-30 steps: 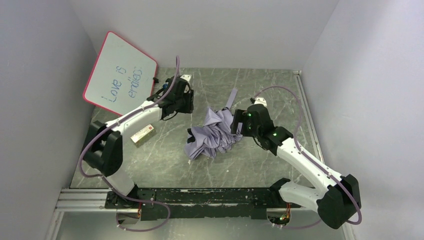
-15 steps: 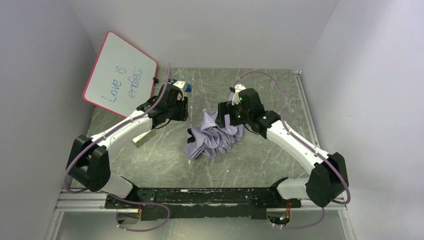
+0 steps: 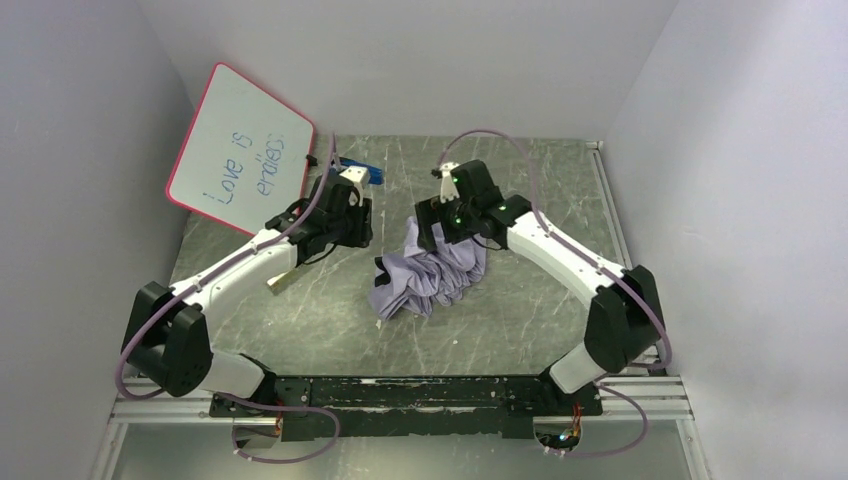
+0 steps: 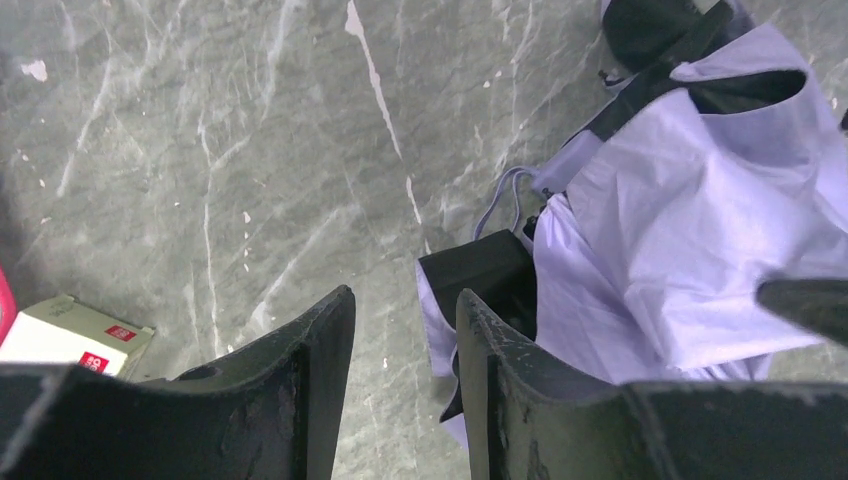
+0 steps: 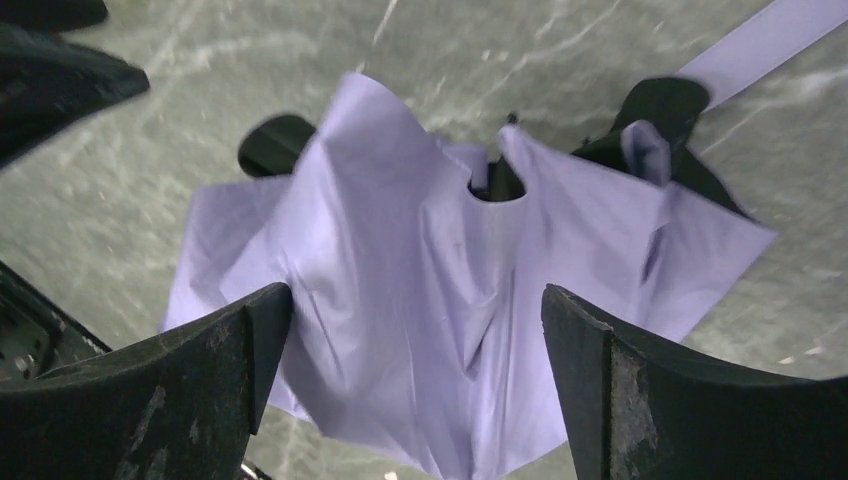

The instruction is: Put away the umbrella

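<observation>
umbrella (image 3: 430,275): thin matt lilac cloth, creased; table (image 3: 520,320): smooth veined stone-look; fingers (image 4: 300,400): scuffed black plastic.

Pale lilac umbrella (image 3: 430,275) with black lining on a grey-green, white-veined table (image 3: 520,320); whiteboard (image 3: 240,150) framed in pinkish red.

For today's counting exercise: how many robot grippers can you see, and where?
2. The left gripper hovers beside the umbrella's left side; the right gripper hangs above its far end. None appear hidden.
</observation>
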Available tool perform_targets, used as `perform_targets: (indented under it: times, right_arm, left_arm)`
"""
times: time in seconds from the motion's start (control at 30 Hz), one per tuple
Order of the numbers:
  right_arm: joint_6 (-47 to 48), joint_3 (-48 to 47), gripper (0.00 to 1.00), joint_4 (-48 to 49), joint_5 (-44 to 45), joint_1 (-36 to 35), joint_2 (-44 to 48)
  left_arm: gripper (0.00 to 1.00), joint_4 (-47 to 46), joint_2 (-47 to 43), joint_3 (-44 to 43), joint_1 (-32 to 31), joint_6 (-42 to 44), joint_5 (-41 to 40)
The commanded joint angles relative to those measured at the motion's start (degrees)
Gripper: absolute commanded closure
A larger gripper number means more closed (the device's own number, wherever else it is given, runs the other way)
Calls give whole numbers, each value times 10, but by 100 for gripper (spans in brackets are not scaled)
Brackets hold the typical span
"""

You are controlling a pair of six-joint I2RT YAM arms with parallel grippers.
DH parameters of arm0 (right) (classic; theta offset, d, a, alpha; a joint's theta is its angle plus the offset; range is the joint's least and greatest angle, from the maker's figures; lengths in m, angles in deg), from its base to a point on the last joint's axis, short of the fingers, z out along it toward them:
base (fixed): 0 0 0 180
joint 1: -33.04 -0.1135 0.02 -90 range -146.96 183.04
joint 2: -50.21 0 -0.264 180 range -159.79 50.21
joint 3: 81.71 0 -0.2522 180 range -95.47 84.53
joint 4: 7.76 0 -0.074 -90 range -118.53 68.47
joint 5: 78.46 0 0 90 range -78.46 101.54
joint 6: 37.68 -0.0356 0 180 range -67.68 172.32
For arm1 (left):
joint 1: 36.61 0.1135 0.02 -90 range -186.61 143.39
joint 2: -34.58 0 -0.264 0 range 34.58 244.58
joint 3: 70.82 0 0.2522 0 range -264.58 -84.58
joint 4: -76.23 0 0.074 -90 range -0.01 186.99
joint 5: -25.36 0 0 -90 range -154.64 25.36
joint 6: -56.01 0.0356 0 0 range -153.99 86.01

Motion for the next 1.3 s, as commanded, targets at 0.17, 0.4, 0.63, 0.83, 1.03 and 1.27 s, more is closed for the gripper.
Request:
perform_targets:
  times: [0.17, 0.4, 0.63, 0.83, 1.03, 1.27]
  right_arm:
    - [37, 26, 0, -45, 53, -51, -71]
    - [36, 57, 0, -31, 82, -61, -138]
    - [27, 88, 0, -26, 92, -73, -193]
    - [10, 104, 0, -20, 116, -73, -248]
    - [-3, 110, 10, -18, 130, -72, -297]
    - [-13, 116, 35, -11, 120, -71, -321]
  left_arm:
    - [53, -1, -20, 22, 10, 5, 11]
    - [53, -4, -17, 25, 13, 2, 21]
    - [53, -8, -12, 26, 14, 0, 28]
    - [53, -6, -8, 24, 15, 2, 30]
    - [53, -5, -10, 24, 18, 5, 27]
    - [53, -3, -12, 26, 24, 6, 28]
